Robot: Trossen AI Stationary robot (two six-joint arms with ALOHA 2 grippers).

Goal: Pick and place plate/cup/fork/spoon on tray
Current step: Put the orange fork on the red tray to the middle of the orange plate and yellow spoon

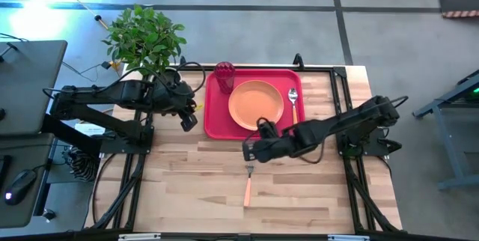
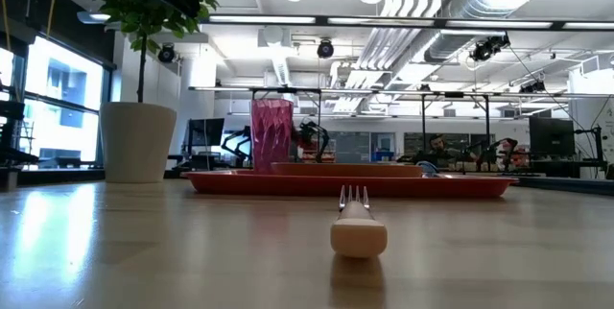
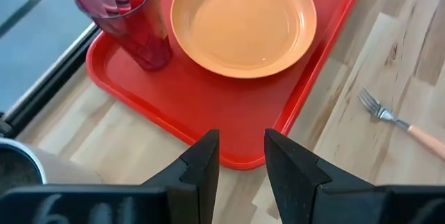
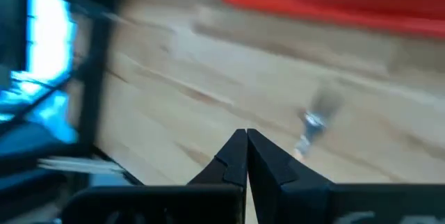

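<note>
The red tray (image 1: 217,117) lies at the table's far middle. On it are the orange plate (image 1: 256,105), the dark red cup (image 1: 224,73) at its far left corner, and the spoon (image 1: 293,102) along its right side. The fork (image 1: 248,185) lies flat on the bare table nearer the front, tines toward the tray. My right gripper (image 1: 248,150) is shut and empty above the table between tray and fork; its wrist view shows the fork's tines (image 4: 311,123) ahead. My left gripper (image 1: 188,119) is open and empty beside the tray's left edge (image 3: 174,123).
A potted plant (image 1: 146,39) in a white pot (image 2: 138,141) stands at the table's far left corner, behind my left arm. Bare wooden table lies around the fork, toward the front and both sides.
</note>
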